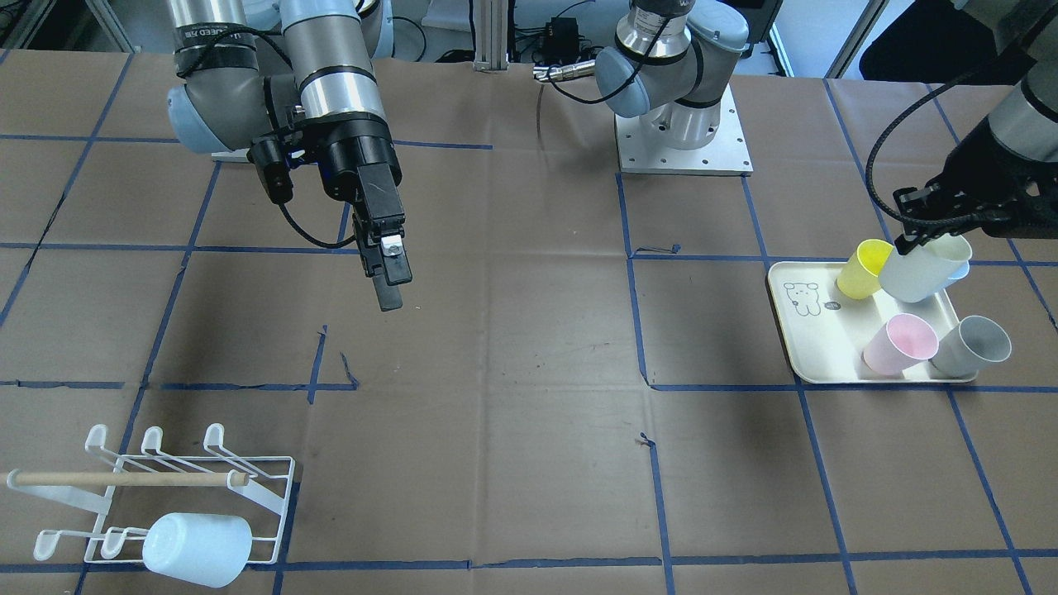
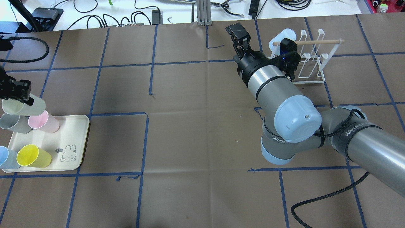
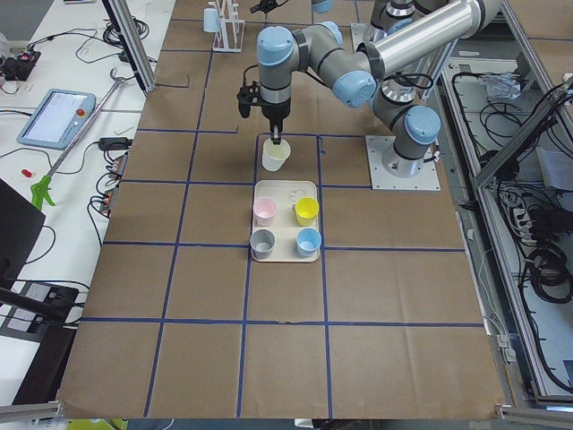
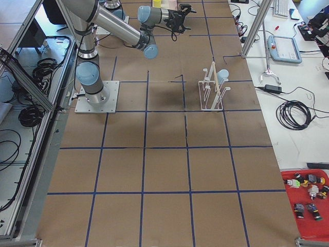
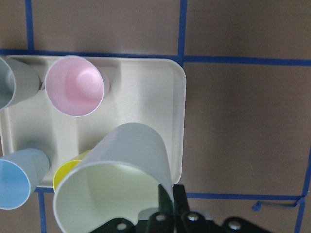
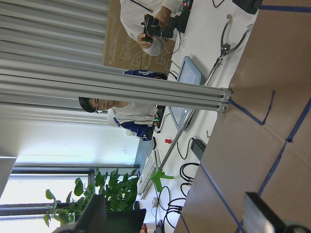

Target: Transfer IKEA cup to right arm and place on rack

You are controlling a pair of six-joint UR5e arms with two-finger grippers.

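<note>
My left gripper (image 1: 909,240) is shut on the rim of a pale cream cup (image 1: 922,268) and holds it tilted just above the far end of the cream tray (image 1: 814,330). The left wrist view shows the cup (image 5: 112,184) pinched at its rim by the gripper (image 5: 170,194). My right gripper (image 1: 387,293) hangs open and empty over the middle of the table, its fingers (image 6: 257,213) spread wide. The white wire rack (image 1: 165,487) with its wooden dowel stands at the right arm's end of the table. A light blue cup (image 1: 197,549) hangs on it.
On the tray stand a yellow cup (image 1: 864,268), a pink cup (image 1: 901,343), a grey cup (image 1: 975,345) and a blue cup (image 2: 6,157). The left arm's base plate (image 1: 684,140) is bolted to the table. Operators sit beyond the table's far side (image 6: 146,29).
</note>
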